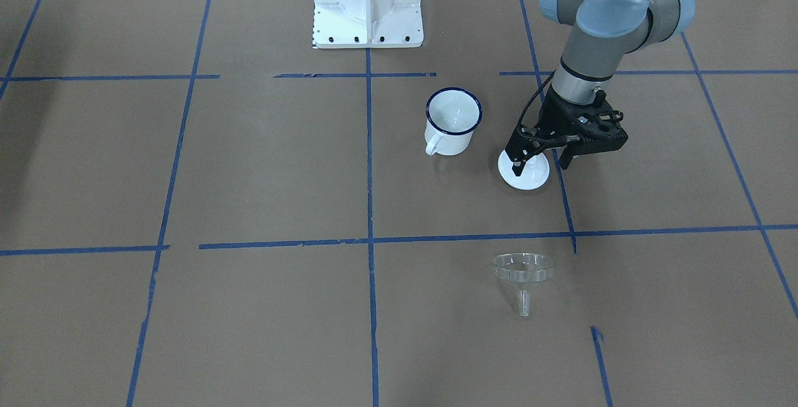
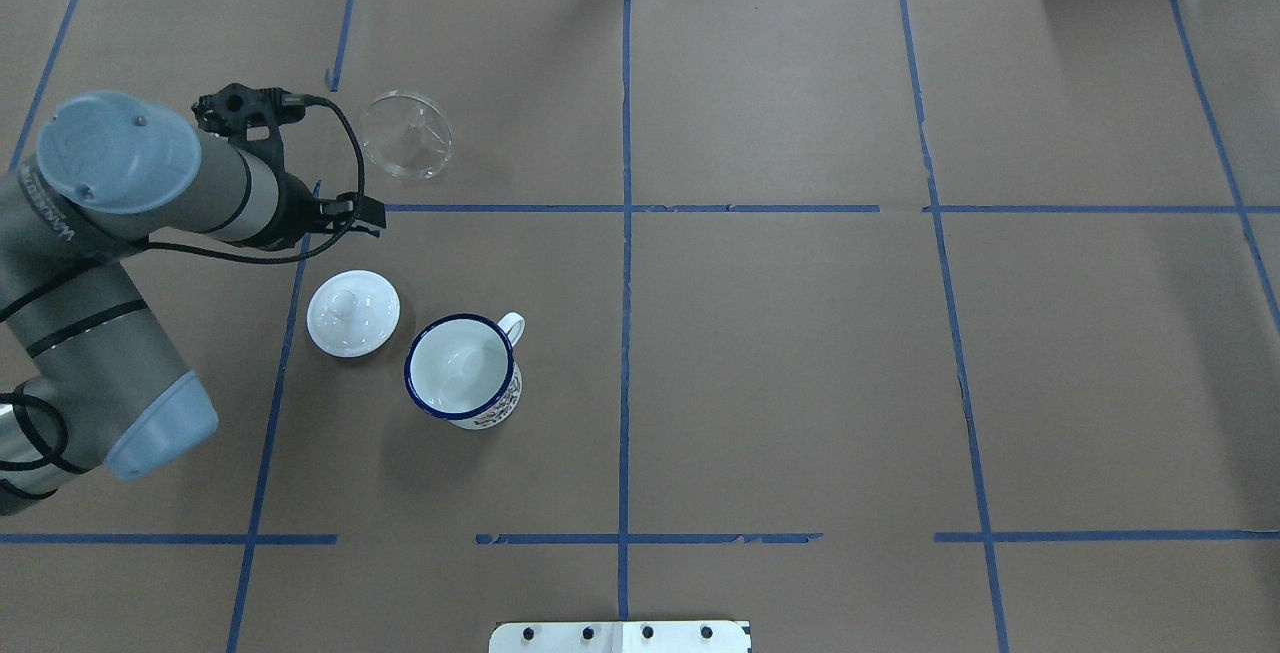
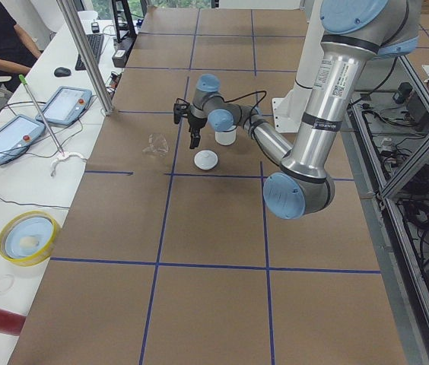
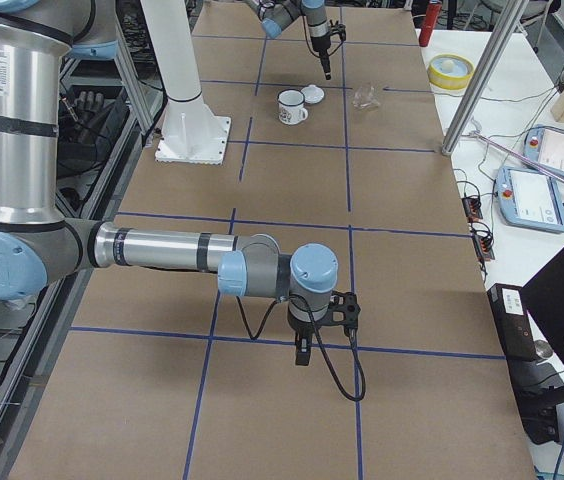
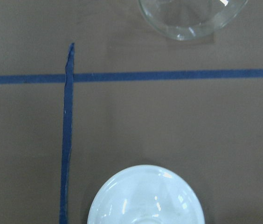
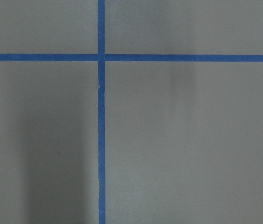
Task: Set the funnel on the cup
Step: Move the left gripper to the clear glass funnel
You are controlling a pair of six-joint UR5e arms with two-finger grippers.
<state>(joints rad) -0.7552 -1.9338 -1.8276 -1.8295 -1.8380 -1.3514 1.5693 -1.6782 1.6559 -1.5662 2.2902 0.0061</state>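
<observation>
Right now, closest to your robot's base, the cup (image 2: pixel 462 370) stands upright on the table (image 2: pixel 800 383) with its mouth open and its handle turned toward the far side. Just beside it on the robot's left sits the lid (image 2: pixel 352 313), dome and knob up; the front-facing view shows a narrow gap between the two, so log them as not touching. Next out you have the left gripper (image 1: pixel 541 164), pointing down and hovering above the lid's far edge. Its jaws stand well apart with nothing between them. Its wrist camera looks onto the lid at the bottom of its picture and the funnel at the top, with a line of blue tape (image 2: pixel 630 208) crossing between them. Farthest out, past that tape line, the funnel (image 2: pixel 405 136) lies on the table well apart from the cup. It seems to lie on its side, wide rim toward the robot and spout toward the operators. The right gripper (image 4: pixel 302 358) hangs over a tape crossing well away from all three things, and you cannot tell how its jaws stand.
</observation>
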